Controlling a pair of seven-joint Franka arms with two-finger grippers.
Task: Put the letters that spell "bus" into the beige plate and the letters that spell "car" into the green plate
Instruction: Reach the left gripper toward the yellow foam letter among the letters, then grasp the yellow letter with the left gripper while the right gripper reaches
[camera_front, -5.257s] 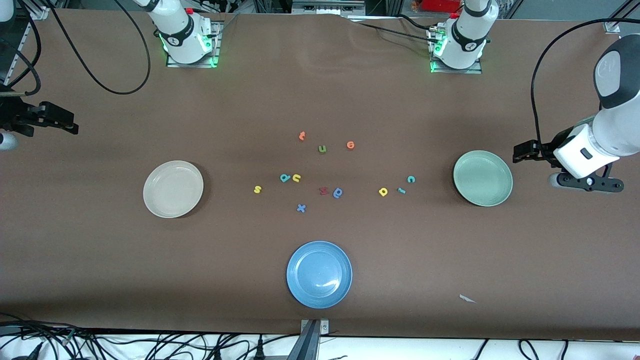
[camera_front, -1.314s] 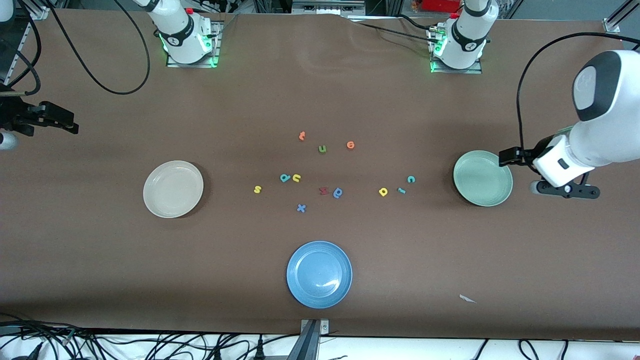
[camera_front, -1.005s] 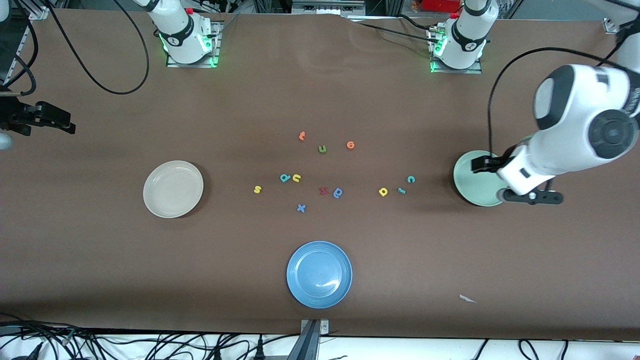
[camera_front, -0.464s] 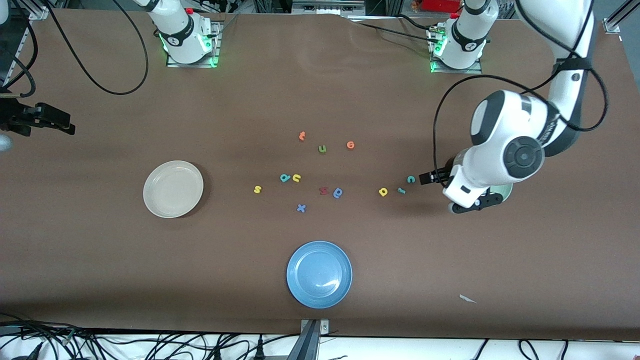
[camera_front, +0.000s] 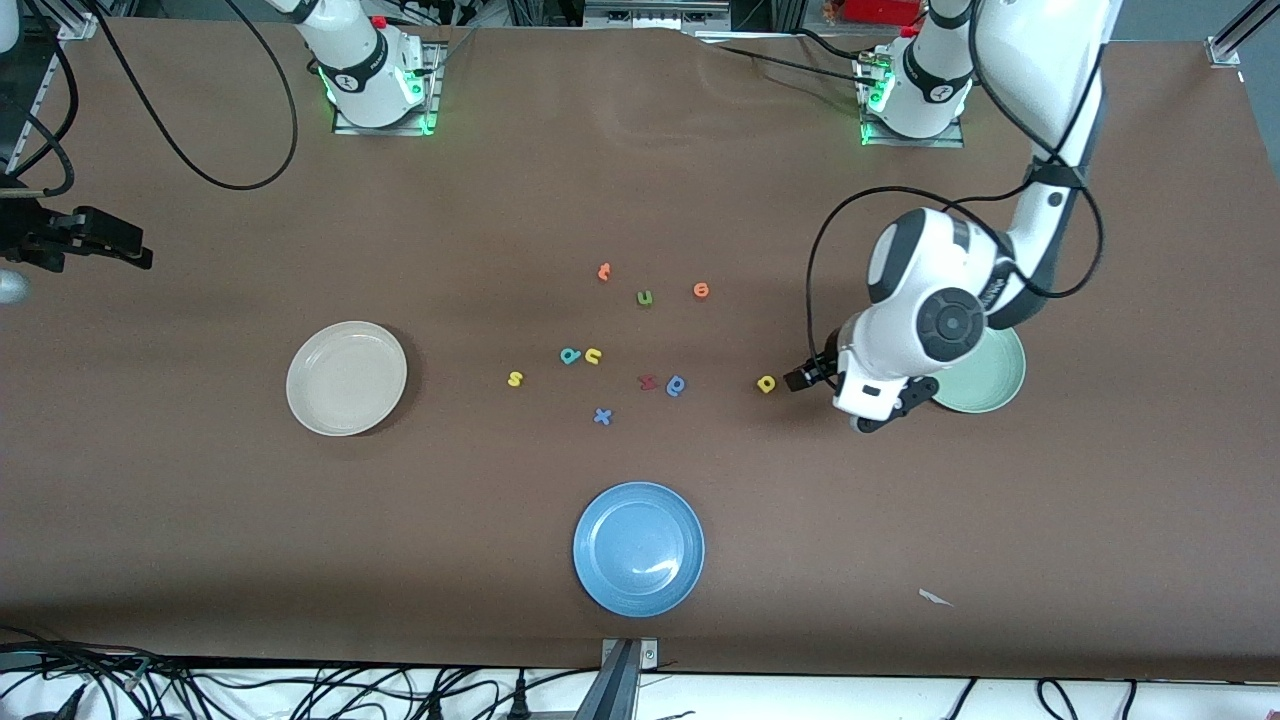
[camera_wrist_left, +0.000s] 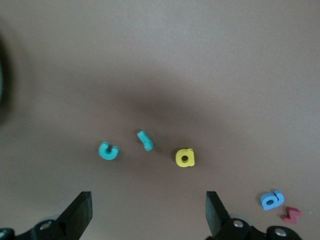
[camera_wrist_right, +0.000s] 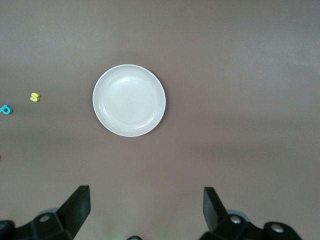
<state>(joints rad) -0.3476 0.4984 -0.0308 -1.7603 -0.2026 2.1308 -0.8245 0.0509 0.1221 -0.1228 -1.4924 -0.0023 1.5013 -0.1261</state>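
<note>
Left claw (camera_wrist_left: 145, 212) (wide) over teal r (camera_wrist_left: 145, 140)

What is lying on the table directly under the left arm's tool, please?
Under the open left tool lie the teal c, teal r and yellow a; from the front, the arm hides c and r.

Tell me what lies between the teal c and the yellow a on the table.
The small teal r lies between the teal c and the yellow a, touching neither; the left wrist view shows it.
</note>
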